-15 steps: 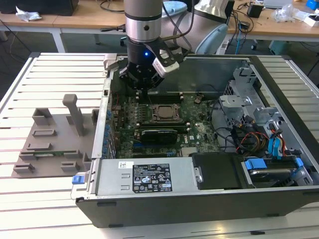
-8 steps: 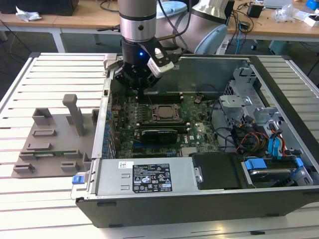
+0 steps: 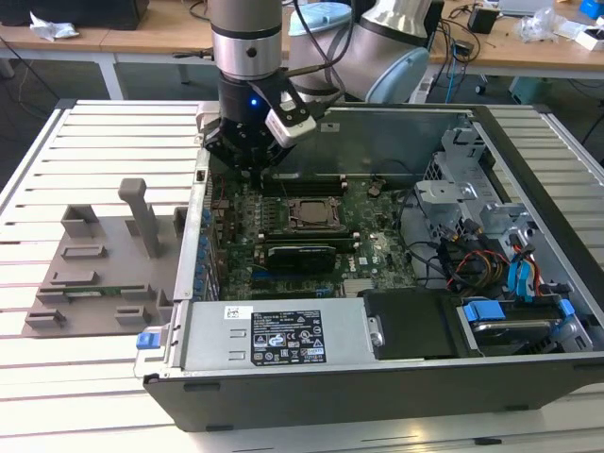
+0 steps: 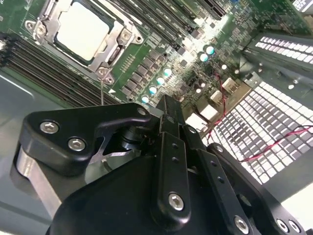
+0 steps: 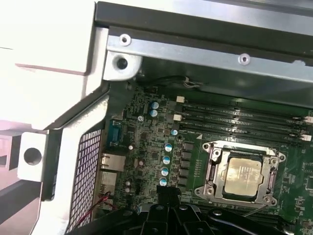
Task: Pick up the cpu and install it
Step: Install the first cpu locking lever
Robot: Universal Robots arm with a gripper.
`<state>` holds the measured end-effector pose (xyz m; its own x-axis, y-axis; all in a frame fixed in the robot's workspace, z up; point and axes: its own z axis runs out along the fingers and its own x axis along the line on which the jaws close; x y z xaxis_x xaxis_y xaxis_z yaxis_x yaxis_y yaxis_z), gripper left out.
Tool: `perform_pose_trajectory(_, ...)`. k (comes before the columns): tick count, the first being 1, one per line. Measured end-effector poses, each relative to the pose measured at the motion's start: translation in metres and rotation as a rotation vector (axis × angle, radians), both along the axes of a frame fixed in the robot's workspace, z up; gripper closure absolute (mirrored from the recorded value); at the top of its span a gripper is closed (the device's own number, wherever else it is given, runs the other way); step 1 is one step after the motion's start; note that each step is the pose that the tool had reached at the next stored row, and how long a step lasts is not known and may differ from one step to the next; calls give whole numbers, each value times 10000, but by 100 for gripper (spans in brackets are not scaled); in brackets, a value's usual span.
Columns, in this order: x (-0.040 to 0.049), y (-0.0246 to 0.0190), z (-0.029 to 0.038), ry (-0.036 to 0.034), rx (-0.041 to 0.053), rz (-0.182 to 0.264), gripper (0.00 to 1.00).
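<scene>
The cpu [image 4: 83, 29] is a flat square chip with a pale metal top. It lies in the motherboard socket [image 5: 213, 164], framed by the socket's metal bracket, and appears in both wrist views [image 5: 243, 172]. In the exterior view the socket with the cpu [image 3: 311, 213] sits mid-board inside the open computer case. My gripper [image 3: 250, 170] hangs over the board's back corner on the exterior view's left, apart from the socket. Its black fingers [image 4: 167, 110] meet in a single tip [image 5: 168, 193] above a row of capacitors, shut with nothing in them.
The open case [image 3: 377, 377] lies on a slatted white table. Memory slots [image 5: 239, 115] flank the socket. The power supply [image 3: 274, 335] sits at the front, with drive bays and cables [image 3: 491, 255] on the exterior view's right. A grey fixture tray [image 3: 104, 264] lies left of the case.
</scene>
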<state>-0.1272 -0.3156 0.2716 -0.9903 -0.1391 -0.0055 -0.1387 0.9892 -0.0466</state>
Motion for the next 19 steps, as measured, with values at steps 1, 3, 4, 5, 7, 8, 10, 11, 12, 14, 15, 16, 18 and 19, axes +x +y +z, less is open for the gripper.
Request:
perform_pose_trajectory(1, -11, 0, 0, 2, 0, 3, 89)
perform_pose_trajectory(3, -46, 0, 0, 5, 2, -2, 89)
perform_pose_trajectory(4, -56, 0, 0, 4, 2, -1, 89)
perform_pose_trajectory(5, -74, 0, 0, 2, 2, -2, 89)
perform_pose_trajectory(7, -92, 0, 0, 2, 3, -3, 89)
perform_pose_trajectory(8, -93, 1, -1, 1, 3, -3, 89)
perform_pose_trajectory(10, -90, 0, 0, 3, 3, -4, 89)
perform_pose_trajectory(11, -82, 0, -1, 4, 47, -11, 89)
perform_pose_trajectory(12, -71, 1, -3, 3, 128, -18, 89)
perform_pose_trajectory(14, -44, 0, -4, 2, 428, -32, 89)
perform_pose_trajectory(15, -37, 0, -5, 5, 552, -39, 89)
perform_pose_trajectory(16, -28, 0, -6, 4, 807, -55, 89)
perform_pose_trajectory(18, -23, 16, -15, 5, 1042, -83, 89)
perform_pose_trajectory(19, -18, 28, -19, 9, 1053, -84, 89)
